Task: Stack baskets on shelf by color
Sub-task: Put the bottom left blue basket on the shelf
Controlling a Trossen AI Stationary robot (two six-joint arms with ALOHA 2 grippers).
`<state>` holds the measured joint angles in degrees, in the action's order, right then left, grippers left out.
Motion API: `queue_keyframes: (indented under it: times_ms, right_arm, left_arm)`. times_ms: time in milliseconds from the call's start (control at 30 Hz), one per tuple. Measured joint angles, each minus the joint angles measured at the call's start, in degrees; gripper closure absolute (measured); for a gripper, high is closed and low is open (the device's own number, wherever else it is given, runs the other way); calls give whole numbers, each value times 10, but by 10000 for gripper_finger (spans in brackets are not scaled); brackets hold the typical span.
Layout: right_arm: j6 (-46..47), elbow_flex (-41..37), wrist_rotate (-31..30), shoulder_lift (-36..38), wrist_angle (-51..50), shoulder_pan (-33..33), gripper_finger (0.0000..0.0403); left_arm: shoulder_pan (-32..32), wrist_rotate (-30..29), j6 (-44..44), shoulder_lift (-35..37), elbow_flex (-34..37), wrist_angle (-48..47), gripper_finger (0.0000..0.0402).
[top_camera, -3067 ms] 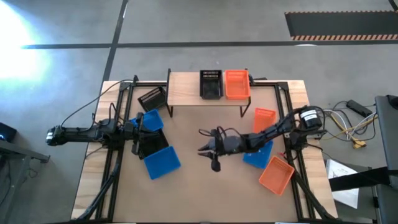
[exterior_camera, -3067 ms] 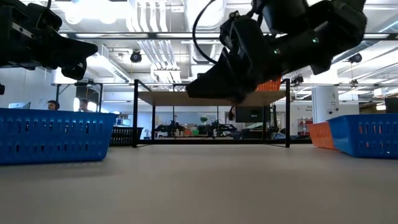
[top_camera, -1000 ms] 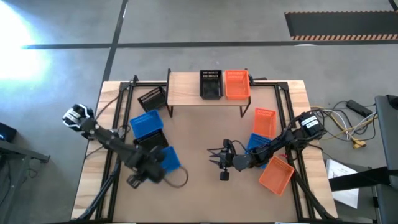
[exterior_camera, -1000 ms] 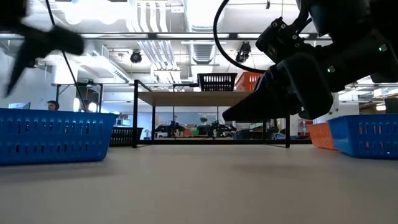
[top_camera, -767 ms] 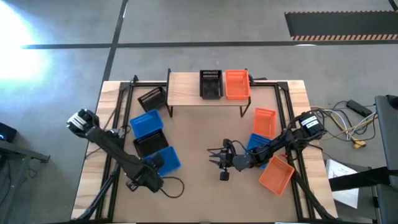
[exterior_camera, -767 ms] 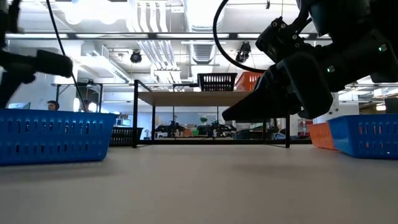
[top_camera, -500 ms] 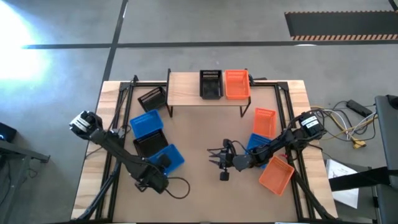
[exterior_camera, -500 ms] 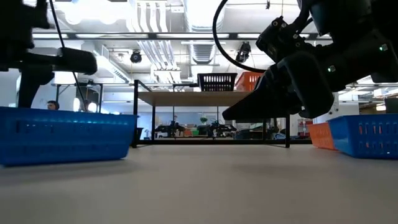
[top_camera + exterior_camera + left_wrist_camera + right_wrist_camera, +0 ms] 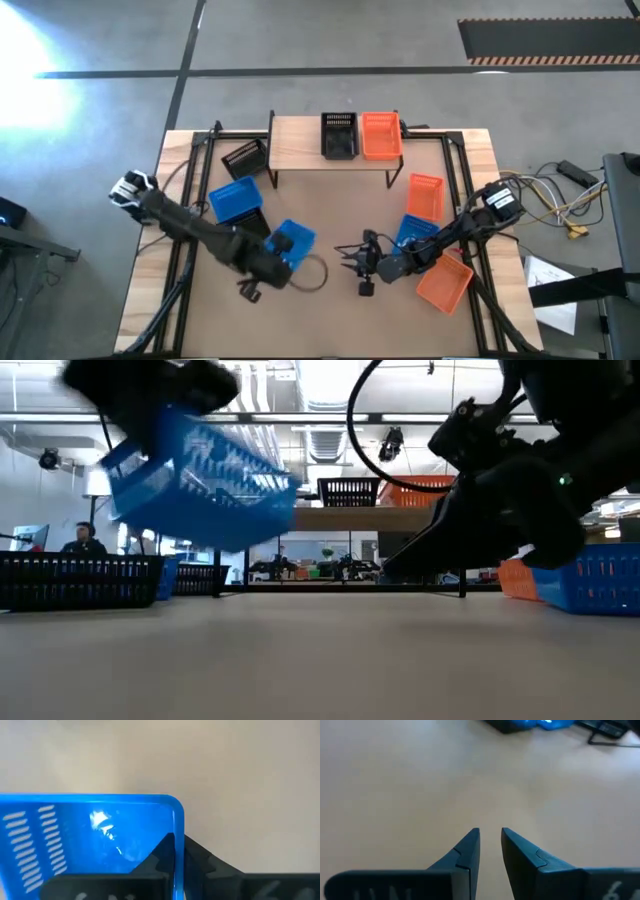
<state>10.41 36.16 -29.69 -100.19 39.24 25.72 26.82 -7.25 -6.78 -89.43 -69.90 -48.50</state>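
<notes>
My left gripper (image 9: 277,252) is shut on a blue basket (image 9: 294,242), which hangs tilted in the air in the low view (image 9: 195,475). My right gripper (image 9: 350,262) hovers low over the bare middle of the table, its fingers (image 9: 470,847) a narrow gap apart and touching nothing. The shelf (image 9: 300,145) carries a black basket (image 9: 339,135) and an orange basket (image 9: 380,135) side by side. Another blue basket (image 9: 237,200) and a black basket (image 9: 80,580) rest on the table at the left. My left gripper pinches one side wall of the blue basket near a corner (image 9: 174,827), with one finger (image 9: 157,852) inside the basket and the other (image 9: 205,860) outside. The basket is lifted clear of the table and tilted.
A black basket (image 9: 244,157) lies tilted by the shelf's left leg. On the right side sit an orange basket (image 9: 426,193), a blue basket (image 9: 410,230) and another orange basket (image 9: 444,282). A loose cable loop (image 9: 312,275) trails by the left gripper. A person (image 9: 85,540) sits far behind the table.
My left gripper swung down to the near blue basket, took hold of its wall, then lifted it off the table and carried it toward the table's middle, tipping it. The black basket behind it came into view. My right arm shifted slightly toward the near edge.
</notes>
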Motion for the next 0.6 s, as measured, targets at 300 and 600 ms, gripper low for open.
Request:
queue_keyframes:
  times_ms: [300,600]
  right_arm:
    - [44,-1,-20,-47,31,2,330]
    - [53,-1,-20,-118,153,11,330]
  left_arm:
    - [-143,-102,4,45,-161,-67,401]
    - [-391,-83,-58,10,-215,-87,402]
